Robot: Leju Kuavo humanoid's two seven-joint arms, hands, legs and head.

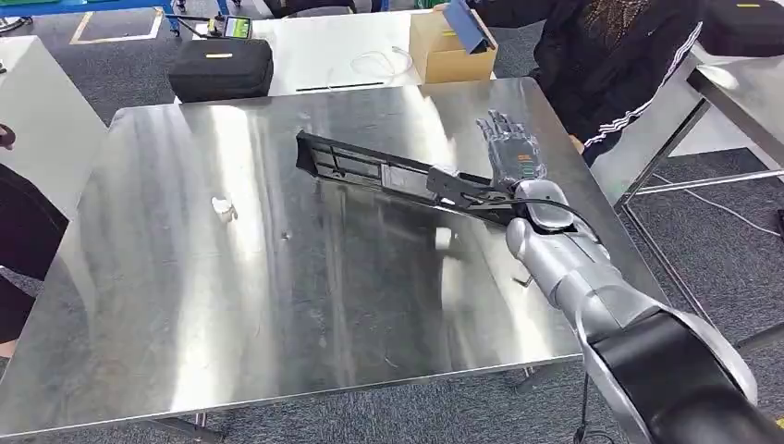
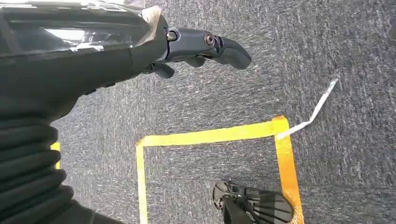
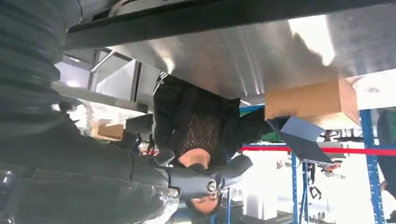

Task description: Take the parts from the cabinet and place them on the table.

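A long black plastic part (image 1: 388, 174) sits tilted on the steel table (image 1: 185, 305), running from the middle toward the right edge. My right hand (image 1: 510, 148) hovers at the part's right end with its fingers stretched out and apart, gripping nothing; the part's end sits under my wrist. The right wrist view shows the black part (image 3: 210, 16) against the table surface and my right hand (image 3: 205, 179) with nothing in it. My left hand (image 2: 205, 46) hangs over the carpet, fingers loosely extended and holding nothing.
A person in black (image 1: 610, 55) stands at the table's far right corner. Behind it are a cardboard box (image 1: 444, 51) and a black case (image 1: 220, 67) on a white table. A small white scrap (image 1: 222, 208) lies left of centre. Another steel table (image 1: 749, 92) stands to the right.
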